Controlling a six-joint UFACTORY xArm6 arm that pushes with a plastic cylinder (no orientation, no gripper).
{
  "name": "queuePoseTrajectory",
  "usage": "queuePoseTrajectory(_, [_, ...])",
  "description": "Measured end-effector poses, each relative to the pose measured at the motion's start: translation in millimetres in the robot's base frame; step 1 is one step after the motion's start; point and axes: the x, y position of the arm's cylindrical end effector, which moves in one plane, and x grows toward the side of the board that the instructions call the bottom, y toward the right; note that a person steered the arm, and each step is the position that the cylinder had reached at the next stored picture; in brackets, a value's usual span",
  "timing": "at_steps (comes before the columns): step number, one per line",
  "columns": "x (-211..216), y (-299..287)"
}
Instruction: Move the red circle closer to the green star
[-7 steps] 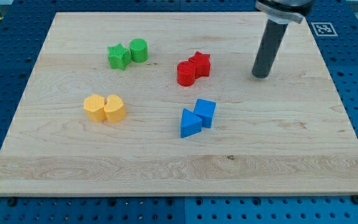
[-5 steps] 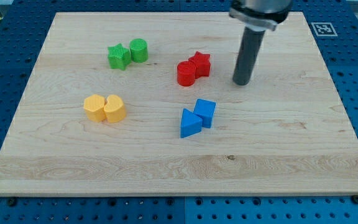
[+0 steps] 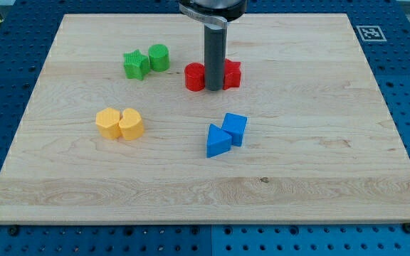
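My tip (image 3: 214,89) stands on the pale wooden surface (image 3: 319,163) between the red circle block (image 3: 194,77) and the red star block (image 3: 230,74). Toward the view's left sit the green star block (image 3: 135,65) and the green cylinder block (image 3: 159,57), touching each other.

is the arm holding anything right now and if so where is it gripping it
Nothing is held; the arm has no gripper. My tip stands between the red circle and the red star, at the circle's right side.
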Motion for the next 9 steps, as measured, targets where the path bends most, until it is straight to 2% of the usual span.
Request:
queuePoseTrajectory(4, [-57, -3])
queuePoseTrajectory(5, [-50, -3])
queuePoseTrajectory(6, [-18, -14])
queuePoseTrajectory(9, [-10, -83])
